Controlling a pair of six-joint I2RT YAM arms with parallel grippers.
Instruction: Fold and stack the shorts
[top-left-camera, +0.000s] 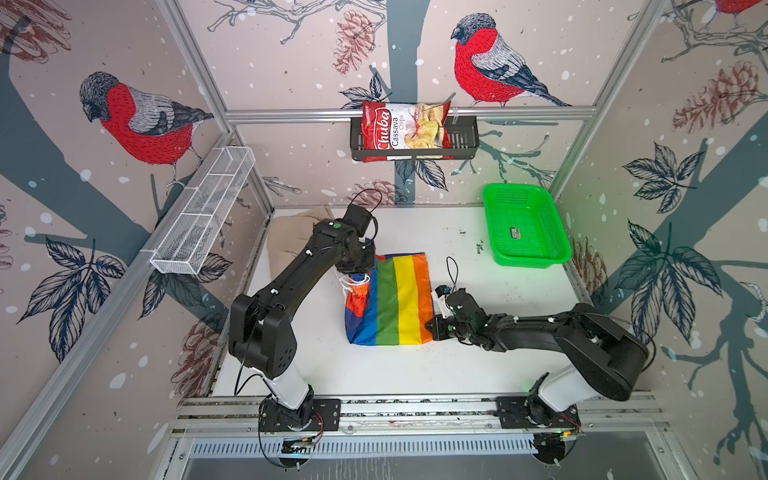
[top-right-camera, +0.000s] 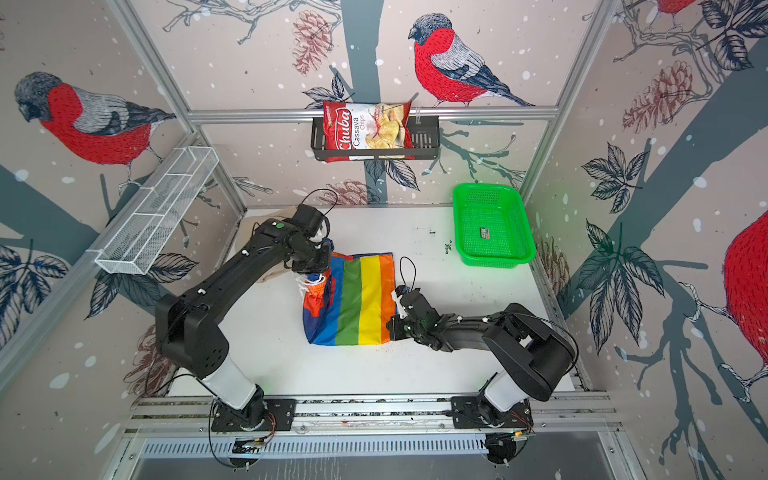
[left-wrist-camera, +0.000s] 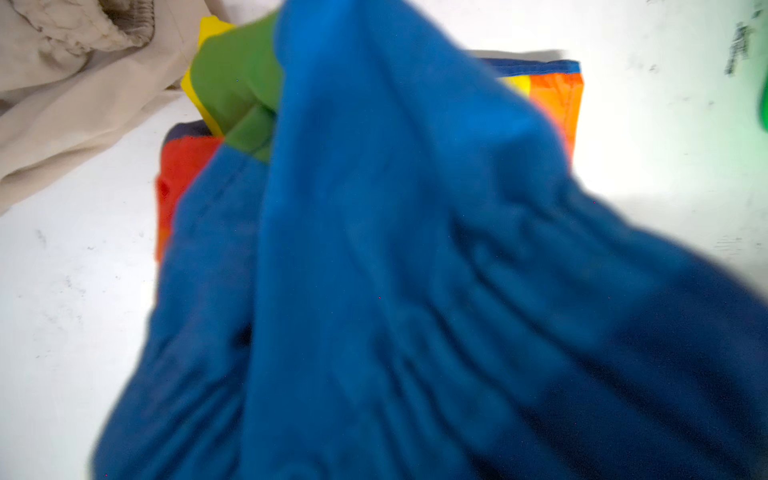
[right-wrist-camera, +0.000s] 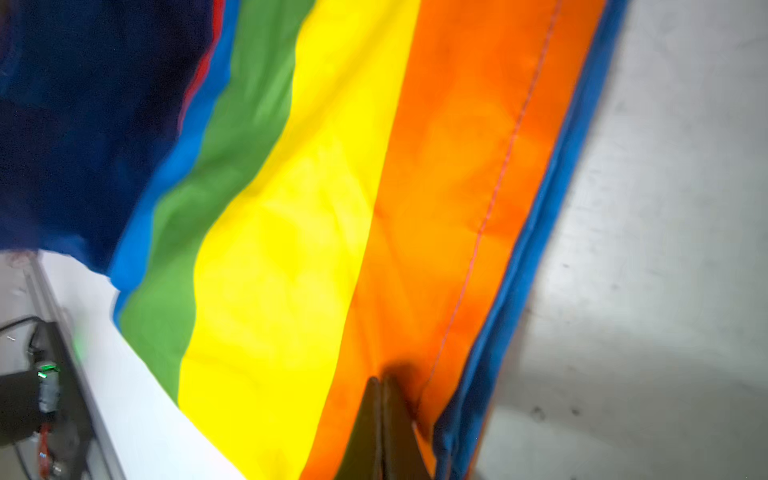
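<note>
Rainbow shorts (top-left-camera: 401, 303) lie on the white table (top-left-camera: 478, 365), right gripper (right-wrist-camera: 381, 388) pinching their orange edge, left gripper (top-left-camera: 355, 270) gripping the lifted blue waist; beige shorts (top-left-camera: 291, 237) sit crumpled far left.

white bench (top-left-camera: 457, 365), scuffed, with dark specks. rainbow shorts (top-left-camera: 399, 303) lie mid-bench, one end raised. beige shorts (top-left-camera: 291, 237) bunched far left. green basket (top-left-camera: 534, 258) far right corner.
</note>
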